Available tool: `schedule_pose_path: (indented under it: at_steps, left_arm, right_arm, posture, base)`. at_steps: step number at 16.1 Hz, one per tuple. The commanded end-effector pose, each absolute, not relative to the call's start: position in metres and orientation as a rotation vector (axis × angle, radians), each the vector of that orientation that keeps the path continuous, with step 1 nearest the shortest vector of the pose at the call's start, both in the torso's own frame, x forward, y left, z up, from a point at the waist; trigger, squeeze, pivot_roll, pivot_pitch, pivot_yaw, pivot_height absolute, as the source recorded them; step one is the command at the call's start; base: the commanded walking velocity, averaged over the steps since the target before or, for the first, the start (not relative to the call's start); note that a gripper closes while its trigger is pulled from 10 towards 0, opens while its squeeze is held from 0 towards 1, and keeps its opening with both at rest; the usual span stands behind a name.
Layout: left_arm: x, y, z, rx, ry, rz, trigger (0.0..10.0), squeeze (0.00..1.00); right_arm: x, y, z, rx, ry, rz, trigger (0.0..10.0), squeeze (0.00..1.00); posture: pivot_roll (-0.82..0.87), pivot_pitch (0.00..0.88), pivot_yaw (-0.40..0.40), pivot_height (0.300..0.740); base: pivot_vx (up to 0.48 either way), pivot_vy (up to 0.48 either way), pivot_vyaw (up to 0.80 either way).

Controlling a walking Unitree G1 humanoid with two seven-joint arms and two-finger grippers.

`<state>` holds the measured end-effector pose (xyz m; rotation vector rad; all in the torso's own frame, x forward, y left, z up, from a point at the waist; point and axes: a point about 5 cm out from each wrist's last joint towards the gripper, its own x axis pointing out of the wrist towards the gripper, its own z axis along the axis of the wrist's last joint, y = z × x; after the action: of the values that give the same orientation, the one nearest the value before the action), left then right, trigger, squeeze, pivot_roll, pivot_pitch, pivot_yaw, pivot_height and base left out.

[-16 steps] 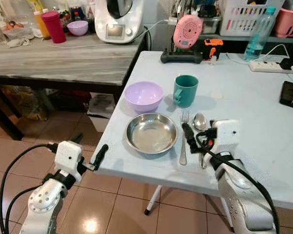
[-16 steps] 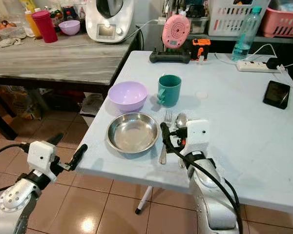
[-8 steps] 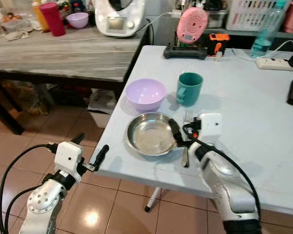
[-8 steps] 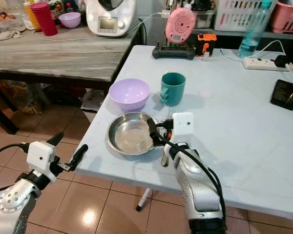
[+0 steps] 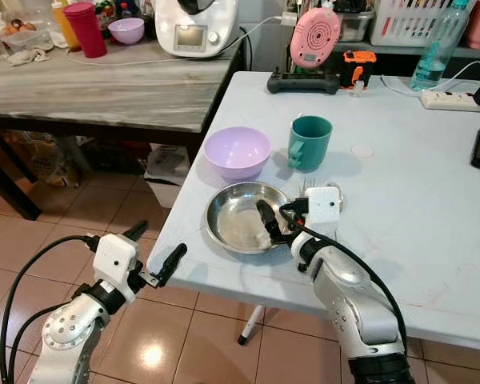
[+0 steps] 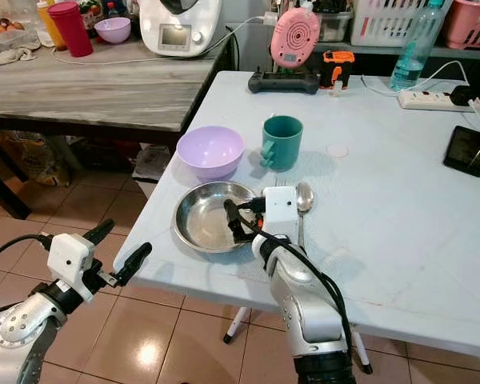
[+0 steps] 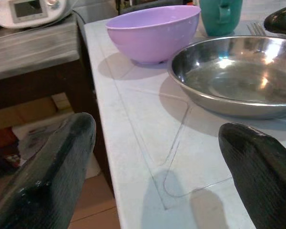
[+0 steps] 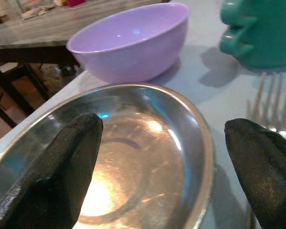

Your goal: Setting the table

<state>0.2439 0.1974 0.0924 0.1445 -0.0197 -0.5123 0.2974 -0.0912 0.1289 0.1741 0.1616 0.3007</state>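
A: Where is the steel dish [image 5: 244, 216] placed?
B: It is set on the pale table [image 5: 432, 184], near the front edge, just in front of the purple bowl [image 5: 237, 152]. A teal mug [image 5: 308, 143] is stood just beside that bowl.

A: And the right gripper [image 5: 274, 226]?
B: It is held over the right part of the dish. In the right wrist view its fingers [image 8: 62, 162] are seen spread wide, one over the dish's inner floor, the other out past the rim toward the fork [image 8: 269, 102]. Nothing is pinched between them. Contact with the dish cannot be judged.

A: Cutlery?
B: The fork and a spoon [image 6: 303, 198] are laid side by side just right of the dish, partly hidden by the right wrist.

A: Left gripper [image 5: 154, 254]?
B: It is held low, off the table's front-left corner, over the tiled floor [image 5: 184, 336]. Its fingers [image 7: 52, 167] are spread apart and nothing is held; in the left wrist view the table edge, the bowl and the dish are seen beyond them.

A: Background?
B: A pink round device [image 5: 314, 38] and a water bottle [image 5: 436, 40] are stood at the table's far end; a red tumbler [image 5: 88, 29] is seen on the grey side table.
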Motion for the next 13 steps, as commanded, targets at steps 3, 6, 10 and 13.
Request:
schedule_pose_path:
  at_steps: [3, 6, 10, 13]
  left_arm:
    - [0.245, 0.198, 0.095, 0.180, -0.030, -0.550, 10.0, 0.00]
    - [0.244, 0.194, 0.093, 0.176, -0.032, -0.566, 10.0, 0.00]
    - [0.243, 0.191, 0.093, 0.170, -0.039, -0.575, 10.0, 0.00]
    - [0.243, 0.186, 0.094, 0.164, -0.048, -0.583, 10.0, 0.00]
  right_arm:
    - [0.300, -0.091, 0.128, 0.208, 0.189, 0.281, 10.0, 0.00]
    - [0.301, -0.092, 0.127, 0.226, 0.203, 0.275, 10.0, 0.00]
    - [0.301, -0.089, 0.124, 0.216, 0.225, 0.295, 10.0, 0.00]
    - [0.299, -0.084, 0.119, 0.216, 0.258, 0.320, 10.0, 0.00]
  posture:
    - [-0.19, 0.114, 0.082, 0.740]
    - [-0.20, 0.115, 0.079, 0.740]
    - [-0.19, 0.119, 0.073, 0.740]
    - [-0.19, 0.121, 0.072, 0.740]
  base:
    - [0.000, 0.000, 0.00]
    - [0.000, 0.000, 0.00]
    - [0.000, 0.000, 0.00]
    - [0.000, 0.000, 0.00]
